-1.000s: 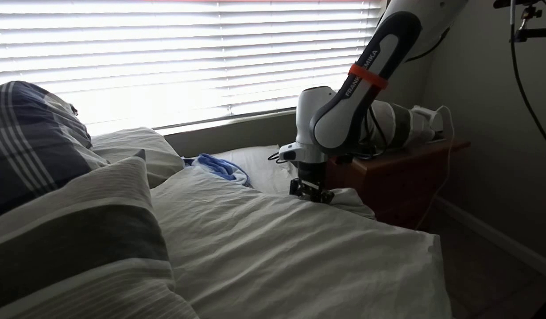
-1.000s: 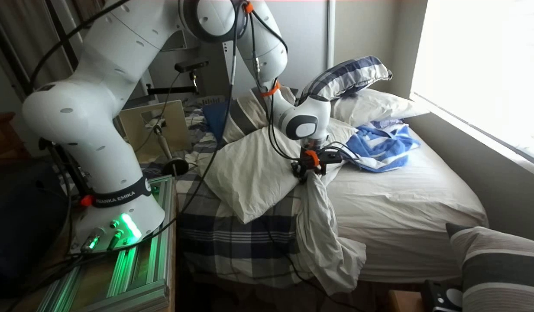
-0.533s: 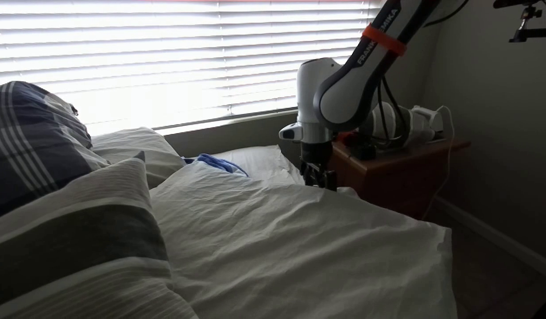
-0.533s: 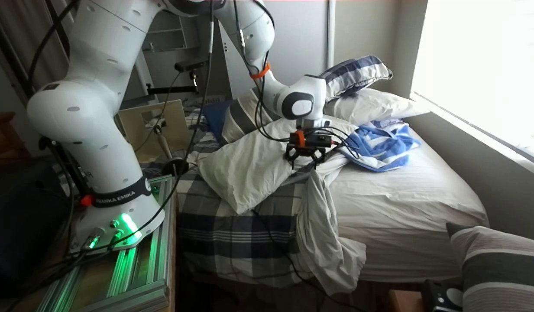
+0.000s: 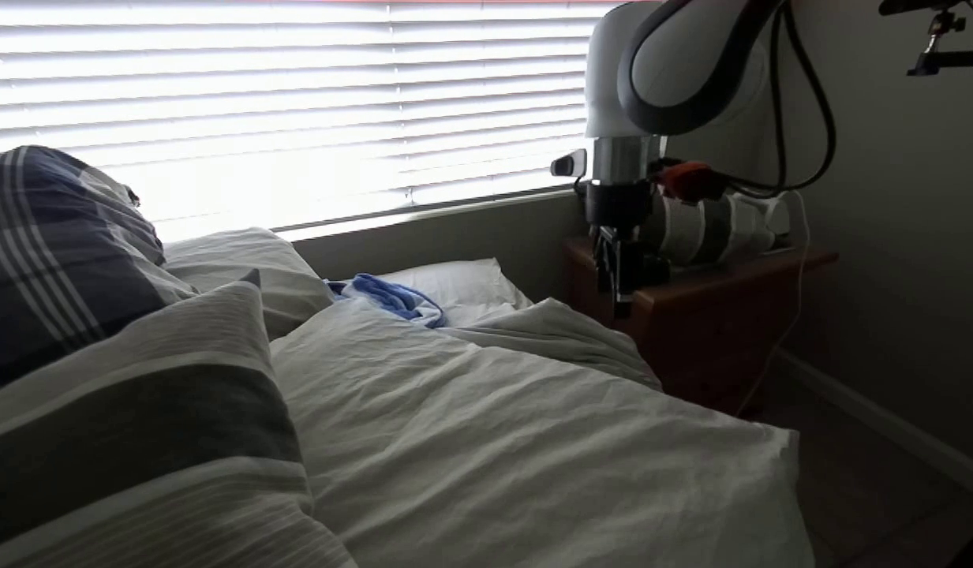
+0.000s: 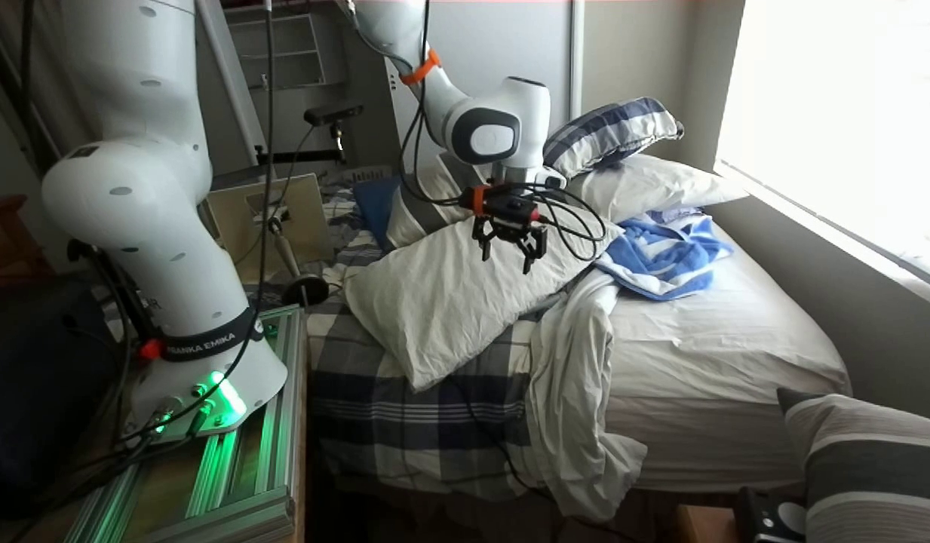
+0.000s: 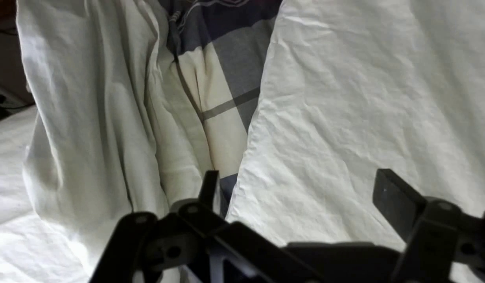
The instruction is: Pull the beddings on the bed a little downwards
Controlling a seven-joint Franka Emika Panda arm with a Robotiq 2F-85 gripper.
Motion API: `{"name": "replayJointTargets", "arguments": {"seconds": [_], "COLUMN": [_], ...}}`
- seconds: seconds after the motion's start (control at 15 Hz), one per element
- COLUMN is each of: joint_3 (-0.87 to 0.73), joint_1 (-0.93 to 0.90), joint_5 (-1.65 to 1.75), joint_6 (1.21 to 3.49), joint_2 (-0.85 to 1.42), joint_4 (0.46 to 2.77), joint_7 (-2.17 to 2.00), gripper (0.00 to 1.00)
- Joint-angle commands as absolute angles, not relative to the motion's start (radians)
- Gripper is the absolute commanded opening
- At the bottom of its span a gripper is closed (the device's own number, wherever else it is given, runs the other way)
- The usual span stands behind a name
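"Going left to right in an exterior view, what worries you first?"

"The checked blanket (image 6: pixel 419 434). The pillow (image 6: pixel 438 313), which I take as the bedding to pull, lies on it, across the bed (image 6: pixel 698 437); friction could drag both along together."

"And the gripper (image 6: pixel 506 262)?"

"It hangs above the pillow, fingers (image 7: pixel 397 203) spread wide, nothing between them. In the wrist view one finger appears over the pillow and the other by the edge of the bunched sheet (image 7: pixel 93 129). Lowered like that, it might pinch the wrong cloth, or both."

"What about that sheet?"

"It sits just right of the gripper, hanging down over the bed's side. I can't tell whether it joins the pillow underneath; if it does, pulling one would tug the other. A shallow pinch on those loose folds could also slip out."

"Anything further right?"

"The towel (image 6: pixel 664 256), beside the sheet's upper end, perhaps touching. If it's caught underneath, which I can't see, a hard pull could carry it along."
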State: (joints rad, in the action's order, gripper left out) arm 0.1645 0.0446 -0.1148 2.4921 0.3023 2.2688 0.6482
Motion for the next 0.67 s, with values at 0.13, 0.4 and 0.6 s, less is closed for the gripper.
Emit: {"name": "replayJointTargets", "arguments": {"seconds": [0.13,0.4,0.6], "joint_3": [0.148,0.134,0.134], "joint_1": [0.049,0.039,0.039], "joint_5": [-0.218,-0.257,-0.257], "joint_6": [2.527,2.553,2.556], "joint_2": [0.176,0.096,0.094], "joint_4": [2.377,2.455,2.458], "joint_7": [0.614,0.594,0.590], "gripper": [1.00,1.00,1.00]}}
